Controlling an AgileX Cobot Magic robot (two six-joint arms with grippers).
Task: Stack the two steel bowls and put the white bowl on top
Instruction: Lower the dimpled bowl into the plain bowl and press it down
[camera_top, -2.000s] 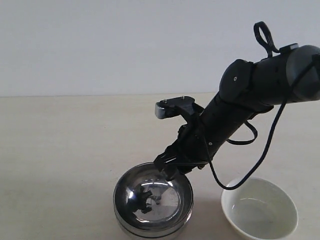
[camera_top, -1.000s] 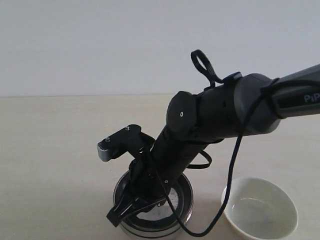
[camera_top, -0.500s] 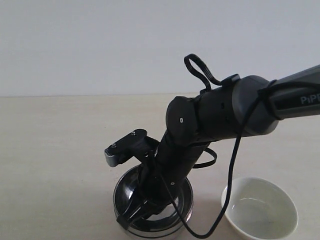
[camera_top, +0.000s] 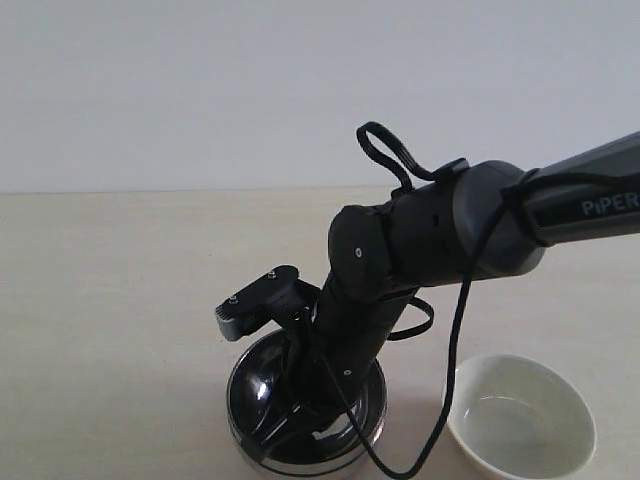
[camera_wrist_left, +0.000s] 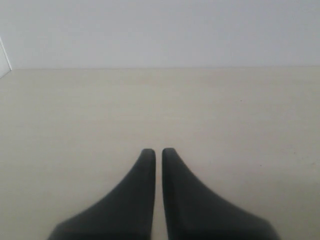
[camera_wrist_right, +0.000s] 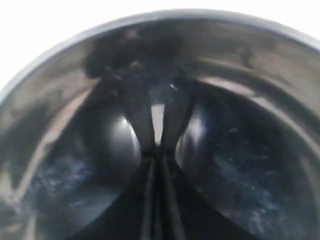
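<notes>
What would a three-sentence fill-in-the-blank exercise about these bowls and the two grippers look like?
1. The right gripper reaches down into the steel bowls with its jaws ____.
2. In the exterior view, the white bowl stands on the table to the ____ of the steel bowls.
3. The left gripper is shut and holds ____.
Missing words: shut; right; nothing.

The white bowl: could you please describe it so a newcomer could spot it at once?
On the pale table, the dark arm reaches down into the steel bowls. Right of them in the exterior view, standing apart, is the white bowl: plain off-white, not mirror-shiny.
</notes>
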